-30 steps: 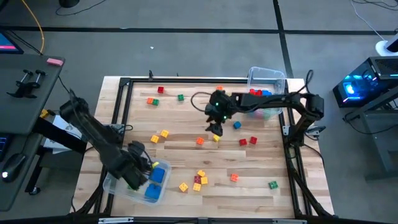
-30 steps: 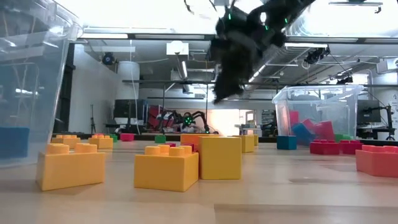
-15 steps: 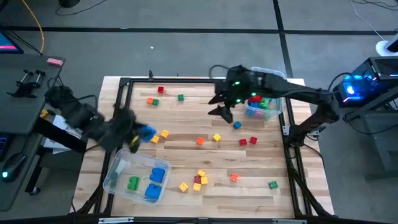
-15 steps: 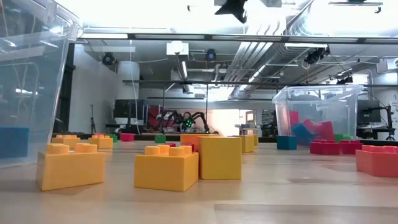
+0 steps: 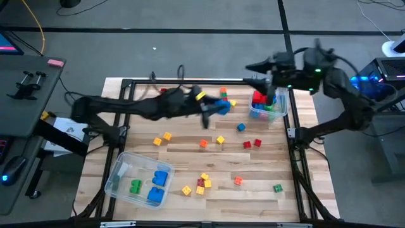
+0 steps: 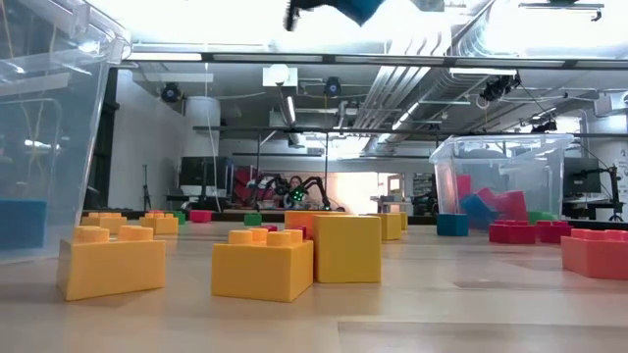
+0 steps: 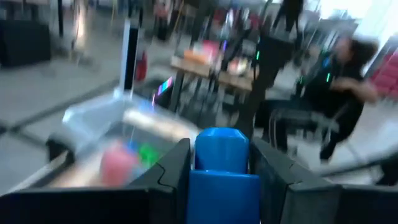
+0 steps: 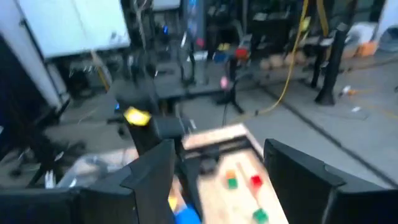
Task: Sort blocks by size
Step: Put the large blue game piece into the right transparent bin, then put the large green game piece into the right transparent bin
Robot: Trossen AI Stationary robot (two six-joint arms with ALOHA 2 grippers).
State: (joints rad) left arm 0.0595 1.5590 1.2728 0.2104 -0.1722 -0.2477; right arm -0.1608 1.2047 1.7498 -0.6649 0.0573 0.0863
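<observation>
My left gripper (image 5: 214, 109) reaches level across the table's middle, shut on a blue block (image 5: 223, 107), short of the far-right clear bin (image 5: 271, 106) that holds red, green and blue blocks. In the low view, block (image 6: 359, 8) and gripper show high at the top edge. My right gripper (image 5: 256, 73) hangs open and high over the far edge beside that bin, nothing between its fingers (image 8: 152, 171). Loose yellow, orange, red and green blocks lie flat on the wood. My left gripper pinches the blue block by two opposite sides (image 7: 194, 186) between its two fingers. The fingers come level from the table's left. The block is lifted clear of the table, and its round stud (image 7: 221, 148) shows between the fingertips.
A second clear bin (image 5: 138, 180) with blue and green blocks stands at the near left. A black frame (image 5: 190, 81) runs round the tabletop. Yellow blocks (image 6: 265, 263) sit close to the low camera. The right arm (image 5: 345, 95) arches over the right edge.
My left gripper has come up from the near-left bin and swung toward the far-right bin, tipping from pointing down to level, carrying the blue block clear of the table. My right gripper has risen from the table's middle and drawn back toward the far right.
</observation>
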